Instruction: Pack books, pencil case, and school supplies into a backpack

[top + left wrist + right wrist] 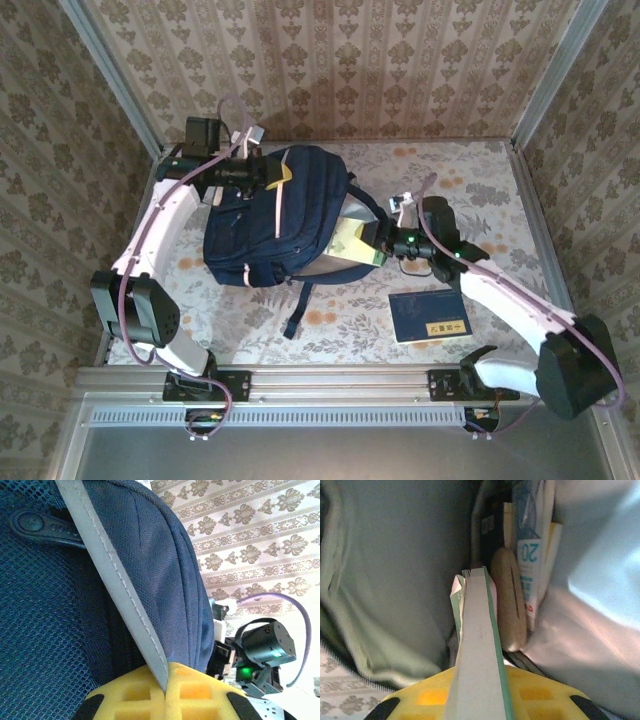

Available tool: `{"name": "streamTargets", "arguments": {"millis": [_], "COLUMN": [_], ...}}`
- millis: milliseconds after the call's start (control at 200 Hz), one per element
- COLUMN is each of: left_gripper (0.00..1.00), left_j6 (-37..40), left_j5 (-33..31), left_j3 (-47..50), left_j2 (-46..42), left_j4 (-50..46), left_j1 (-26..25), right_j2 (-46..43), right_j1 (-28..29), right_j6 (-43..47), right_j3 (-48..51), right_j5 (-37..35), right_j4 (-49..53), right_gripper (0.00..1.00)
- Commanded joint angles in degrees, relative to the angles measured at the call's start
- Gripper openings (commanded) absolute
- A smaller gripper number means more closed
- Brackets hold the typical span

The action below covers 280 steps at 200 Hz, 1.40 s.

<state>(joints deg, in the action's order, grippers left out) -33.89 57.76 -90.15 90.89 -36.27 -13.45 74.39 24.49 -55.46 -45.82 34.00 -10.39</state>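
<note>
We judge the green-and-white pad light, thin and fairly stiff, best held by its near edge; our right gripper pinches it so, edge-on inside the backpack, beside the "20" pack; the soft navy bag lies on the table towards its far left corner; our left gripper pinches its pale trim strap.

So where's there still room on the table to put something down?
Free: the far right corner of the table, behind the right pincer; and the near strip between the backpack and the navy book. Crowded: the backpack's mouth, where that pincer holds the green-and-white pad beside the "20" pack.
</note>
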Motion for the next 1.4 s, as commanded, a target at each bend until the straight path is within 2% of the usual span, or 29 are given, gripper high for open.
{"name": "streamTargets", "arguments": {"millis": [0,195,365,495,540,635,690,715,795,975,1055,1140,1395], "left_gripper": [0.00,0.00,0.00,0.00,0.00,0.00,0.00,0.00,0.00,0.00,0.00,0.00,0.00], "left_j6": [-1.2,-2.7,-2.9,-3.1,-3.4,-3.7,-3.8,-3.8,-3.8,-4.5,-5.0,-5.2,-4.2], "left_j5": [8.9,9.8,10.6,11.0,11.0,11.0,10.8,10.7,9.4,7.7,7.4,6.6,3.3], "left_j3": [-1.5,-0.9,-0.6,-0.6,-0.7,-0.8,-0.9,-1.1,-1.3,-1.2,-1.0,-0.9,-0.2], "left_j2": [-5.1,-6.1,-6.4,-6.4,-6.3,-6.2,-5.9,-5.8,-5.3,-4.7,-4.8,-4.9,-5.1], "left_j4": [8.8,10.5,11.2,11.7,12.0,12.7,12.7,12.6,12.2,12.3,12.7,12.7,10.4], "left_j1": [-0.3,-0.3,-1.1,-1.3,-1.3,-1.4,-1.3,-1.2,-0.4,2.1,3.2,4.2,6.8], "right_j2": [4.1,14.4,26.4,36.3,39.0,44.6,47.9,49.2,51.4,44.8,41.4,38.3,30.4], "right_j1": [1.4,6.2,8.8,11.3,12.0,13.0,13.3,13.4,13.4,13.1,12.5,11.7,8.1], "right_j6": [-7.7,-7.7,-12.2,-12.5,-13.2,-15.8,-16.1,-15.8,-14.6,-5.4,-2.7,-1.0,3.2], "right_j3": [-3.2,-12.4,-21.2,-31.9,-34.3,-38.3,-41.4,-43.0,-46.5,-42.8,-39.9,-36.5,-28.5], "right_j5": [2.9,-5.0,-8.9,-14.6,-16.3,-19.9,-19.7,-19.1,-16.9,-15.1,-13.0,-11.6,-9.9], "right_j4": [-11.8,-5.8,-8.1,-0.6,-1.1,-5.2,-8.3,-8.4,-7.6,-3.5,-3.3,-3.0,1.5], "right_gripper": [0.00,0.00,0.00,0.00,0.00,0.10,0.17,0.23,0.53,0.86,0.89,0.98,0.99]}}
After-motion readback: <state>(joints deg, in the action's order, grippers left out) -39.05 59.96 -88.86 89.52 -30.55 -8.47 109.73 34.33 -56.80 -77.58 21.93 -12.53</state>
